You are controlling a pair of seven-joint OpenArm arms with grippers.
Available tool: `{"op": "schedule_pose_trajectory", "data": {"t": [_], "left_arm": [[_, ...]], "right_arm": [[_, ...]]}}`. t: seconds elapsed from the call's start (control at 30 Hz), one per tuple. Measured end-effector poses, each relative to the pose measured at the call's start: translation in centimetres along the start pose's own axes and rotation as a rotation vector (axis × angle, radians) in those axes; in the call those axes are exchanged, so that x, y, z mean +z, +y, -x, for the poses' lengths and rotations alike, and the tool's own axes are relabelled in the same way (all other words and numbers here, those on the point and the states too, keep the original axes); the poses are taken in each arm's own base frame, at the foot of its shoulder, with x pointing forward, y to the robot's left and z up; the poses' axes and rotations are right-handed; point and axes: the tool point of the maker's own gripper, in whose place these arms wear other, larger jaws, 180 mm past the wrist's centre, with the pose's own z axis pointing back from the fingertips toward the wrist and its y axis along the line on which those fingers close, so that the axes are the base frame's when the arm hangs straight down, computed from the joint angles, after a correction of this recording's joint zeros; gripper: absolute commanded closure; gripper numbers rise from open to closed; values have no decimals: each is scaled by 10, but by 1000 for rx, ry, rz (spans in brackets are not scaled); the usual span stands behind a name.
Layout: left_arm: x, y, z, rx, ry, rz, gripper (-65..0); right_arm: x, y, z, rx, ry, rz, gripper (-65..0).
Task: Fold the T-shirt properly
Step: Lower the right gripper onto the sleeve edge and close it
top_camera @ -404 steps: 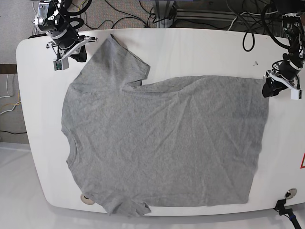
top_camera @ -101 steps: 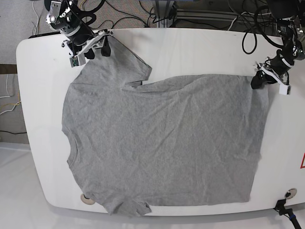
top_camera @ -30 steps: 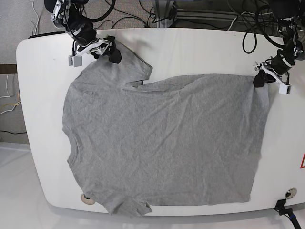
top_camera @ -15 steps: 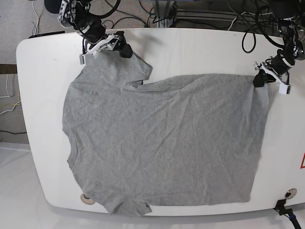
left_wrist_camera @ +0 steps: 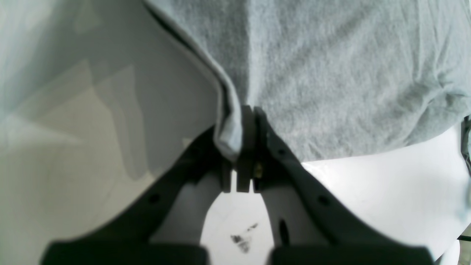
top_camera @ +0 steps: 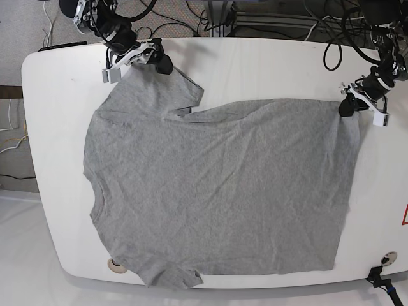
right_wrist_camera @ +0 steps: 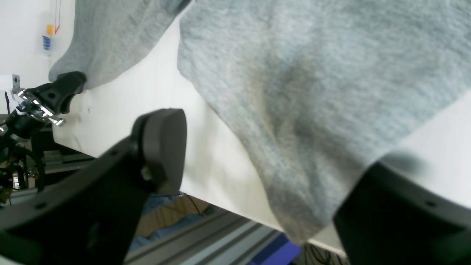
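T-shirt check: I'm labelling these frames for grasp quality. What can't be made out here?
- T-shirt print: no letters visible in any view; this side looks plain.
- Right gripper: right wrist view, near finger blurred; its contact with the sleeve is unclear.
- Left gripper: left wrist view, closed fingers hide how much hem is pinched.

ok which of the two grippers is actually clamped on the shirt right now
The left gripper: its jaws are shut on the T-shirt hem corner. The right gripper stands open, straddling the sleeve without pinching it.
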Motion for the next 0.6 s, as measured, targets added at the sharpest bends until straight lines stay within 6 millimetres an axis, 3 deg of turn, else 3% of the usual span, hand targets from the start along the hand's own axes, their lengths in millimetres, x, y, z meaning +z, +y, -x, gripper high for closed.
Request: {"op": "schedule_pose_trajectory", "data": {"t": [0.17,0.23,0.33,0.37,0.6], "left_arm": [[0,0,0,0,-1,0,0],[0,0,0,0,0,0,0],[0,0,0,0,-1,0,0],[0,0,0,0,0,0,0],[0,0,0,0,0,0,0]], "right_arm": [[2,-2,-2,9,2,4,-397],[2,-4,-2,10,2,10,-294],[2,-10,3,0,24,41,-38],[2,-12,6,2,37,50,0],[2,-14,9,1,54,55,0]]}}
